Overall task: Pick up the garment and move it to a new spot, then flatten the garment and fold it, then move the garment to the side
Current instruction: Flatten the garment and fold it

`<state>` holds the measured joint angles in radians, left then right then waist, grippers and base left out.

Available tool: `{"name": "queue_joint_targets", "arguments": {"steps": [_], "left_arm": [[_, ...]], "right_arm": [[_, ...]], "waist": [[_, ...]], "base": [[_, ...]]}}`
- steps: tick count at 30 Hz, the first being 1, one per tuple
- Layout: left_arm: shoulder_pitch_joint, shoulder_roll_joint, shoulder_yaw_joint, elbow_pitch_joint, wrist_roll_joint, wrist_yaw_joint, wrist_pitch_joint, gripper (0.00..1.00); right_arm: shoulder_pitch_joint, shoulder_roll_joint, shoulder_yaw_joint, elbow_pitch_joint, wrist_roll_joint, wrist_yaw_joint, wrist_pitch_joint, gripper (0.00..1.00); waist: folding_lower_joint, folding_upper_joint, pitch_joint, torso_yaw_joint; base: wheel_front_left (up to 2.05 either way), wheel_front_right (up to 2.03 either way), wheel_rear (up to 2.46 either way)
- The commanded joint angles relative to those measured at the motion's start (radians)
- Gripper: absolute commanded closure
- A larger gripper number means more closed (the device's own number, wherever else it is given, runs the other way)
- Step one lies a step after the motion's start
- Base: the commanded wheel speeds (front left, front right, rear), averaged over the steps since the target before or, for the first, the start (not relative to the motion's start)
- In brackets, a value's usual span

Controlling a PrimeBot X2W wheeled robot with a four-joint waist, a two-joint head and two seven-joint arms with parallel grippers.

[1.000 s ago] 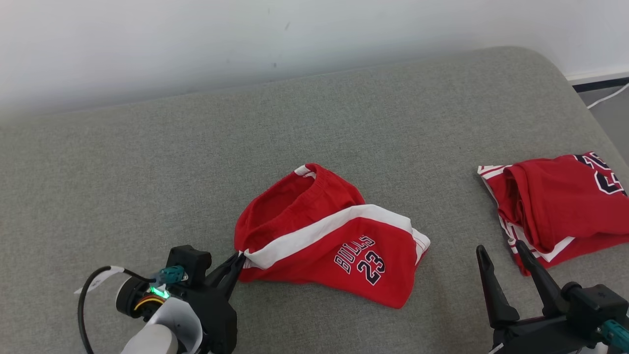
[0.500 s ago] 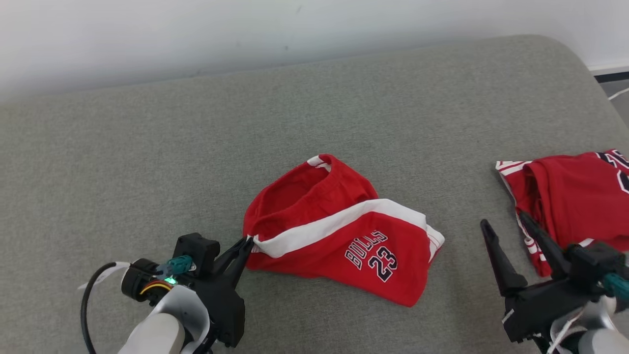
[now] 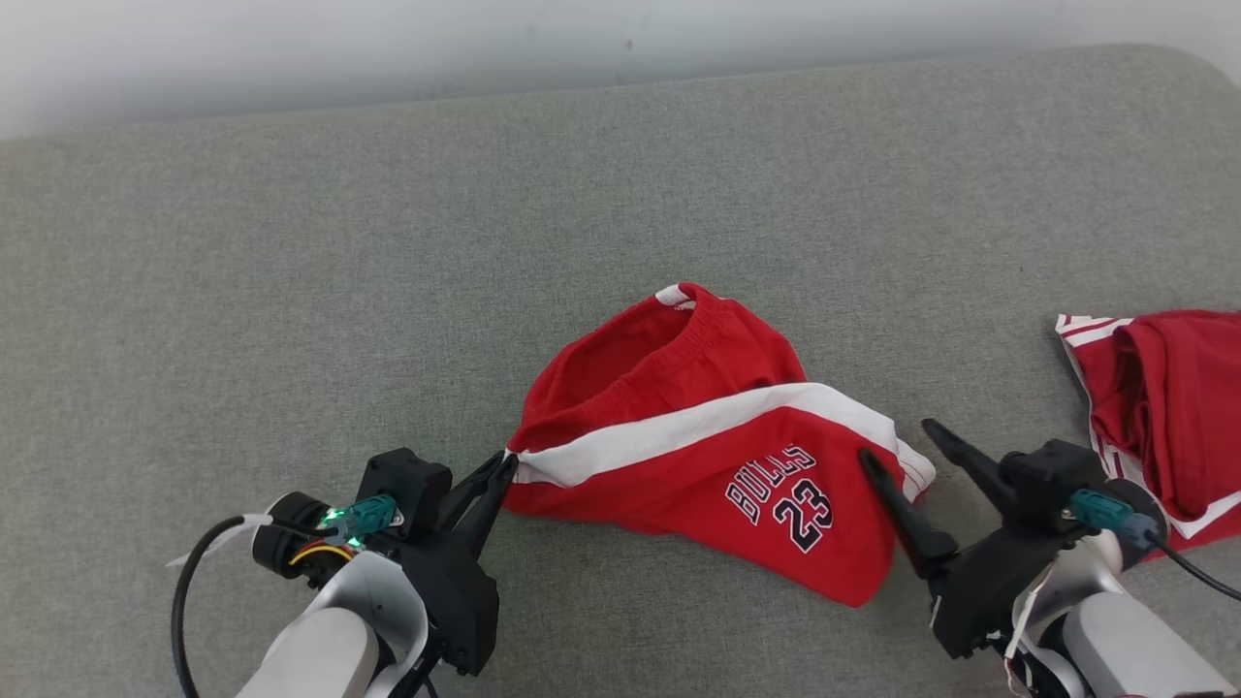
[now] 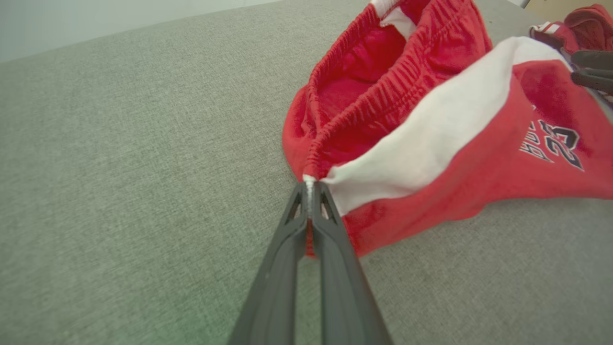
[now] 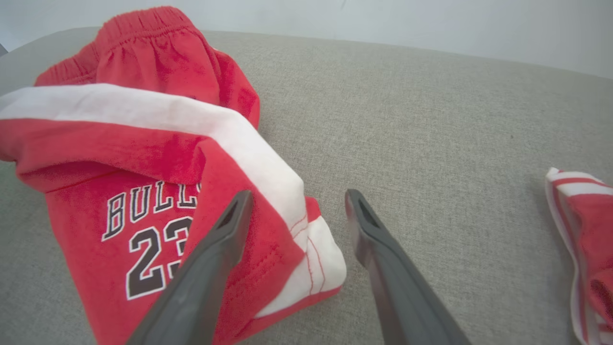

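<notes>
My right gripper (image 3: 894, 439) has swung in from the side over the last second. It now sits at the hem corner of the red shorts (image 3: 679, 456), fingers spread wide: one lies over the cloth beside the number, the other past the white-trimmed edge. My head has turned too, so the whole scene has slid across. My left gripper (image 3: 504, 461) stays pressed together on the waistband corner, pinching the cloth where the white stripe meets the elastic. The red shorts lie crumpled mid-table on the grey table top. I hold that corner so the cloth cannot slide while my other hand takes the opposite one. With both, I judge, I can lift and carry it. A second red garment (image 3: 1163, 407) lies well apart to my right.
</notes>
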<state>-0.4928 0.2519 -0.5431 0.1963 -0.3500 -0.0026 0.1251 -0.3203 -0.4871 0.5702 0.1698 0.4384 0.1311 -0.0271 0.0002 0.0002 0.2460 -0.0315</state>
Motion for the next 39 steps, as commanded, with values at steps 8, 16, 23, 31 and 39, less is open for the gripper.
{"name": "queue_joint_targets", "arguments": {"steps": [8, 16, 23, 31, 39], "left_arm": [[-0.008, 0.004, 0.001, 0.006, -0.002, 0.014, -0.024, 1.0], [0.025, 0.009, 0.043, -0.043, -0.016, 0.058, -0.082, 1.0], [0.044, 0.008, 0.107, -0.163, -0.046, 0.106, -0.133, 1.0], [0.041, 0.02, 0.181, -0.363, -0.039, 0.176, -0.18, 1.0], [0.004, 0.027, 0.187, -0.604, -0.002, 0.199, -0.179, 1.0]], "right_arm": [[-0.075, -0.024, 0.126, 0.058, 0.07, -0.001, -0.033, 1.0], [-0.062, -0.036, 0.054, 0.0, 0.049, -0.001, -0.088, 1.0], [-0.025, -0.026, -0.084, -0.098, -0.016, -0.001, -0.086, 1.0], [-0.01, -0.012, -0.212, -0.279, -0.11, -0.001, -0.036, 1.0], [-0.009, 0.005, -0.313, -0.484, -0.17, -0.001, 0.018, 1.0]], "waist": [[-0.0002, -0.0002, 0.005, 0.004], [-0.0002, -0.0002, -0.029, -0.003], [-0.0002, -0.0002, -0.069, -0.007], [-0.0002, -0.0002, -0.127, -0.013], [-0.0002, -0.0002, -0.147, -0.007]], "base": [[0.0, 0.0, 0.0], [0.0, 0.0, 0.0], [0.0, 0.0, 0.0], [0.0, 0.0, 0.0], [0.0, 0.0, 0.0]]}}
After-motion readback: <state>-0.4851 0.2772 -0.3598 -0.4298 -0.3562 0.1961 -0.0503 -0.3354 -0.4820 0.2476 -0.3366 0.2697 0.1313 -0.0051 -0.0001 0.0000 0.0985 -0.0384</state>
